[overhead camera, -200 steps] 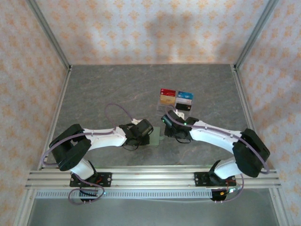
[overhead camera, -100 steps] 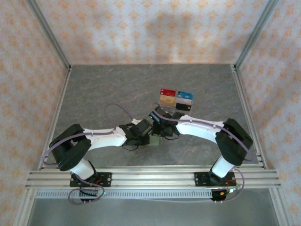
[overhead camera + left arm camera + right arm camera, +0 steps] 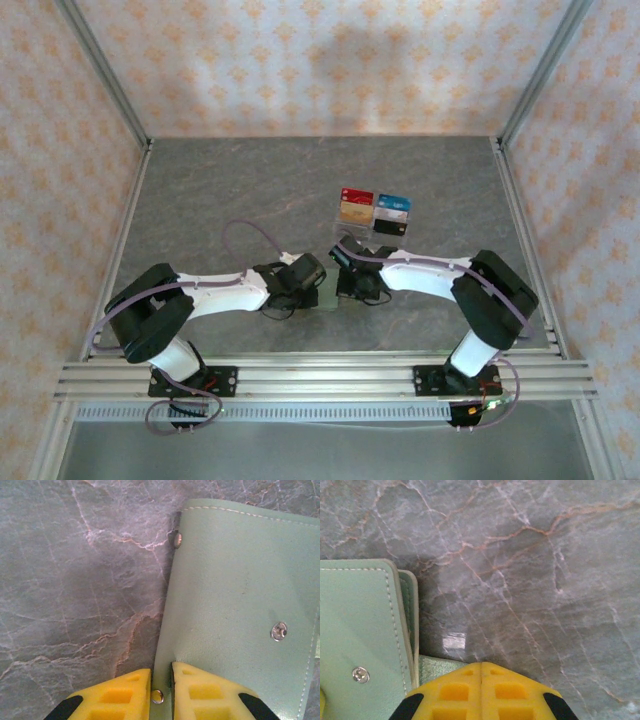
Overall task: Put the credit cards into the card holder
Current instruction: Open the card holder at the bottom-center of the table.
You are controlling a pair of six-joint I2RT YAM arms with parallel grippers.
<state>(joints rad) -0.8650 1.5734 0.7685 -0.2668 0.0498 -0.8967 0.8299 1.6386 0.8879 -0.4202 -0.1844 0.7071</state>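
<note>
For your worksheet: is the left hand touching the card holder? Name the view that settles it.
Touching. The left wrist view shows the left hand clamped on the card holder: its near edge runs between the two yellow fingers, no gap.

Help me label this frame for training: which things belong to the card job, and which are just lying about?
Job: credit cards; card holder; left claw, pinching its edge; right claw, shut, beside it.
Just there: clear tray under the cards; grey marbled table; aluminium rail.
</note>
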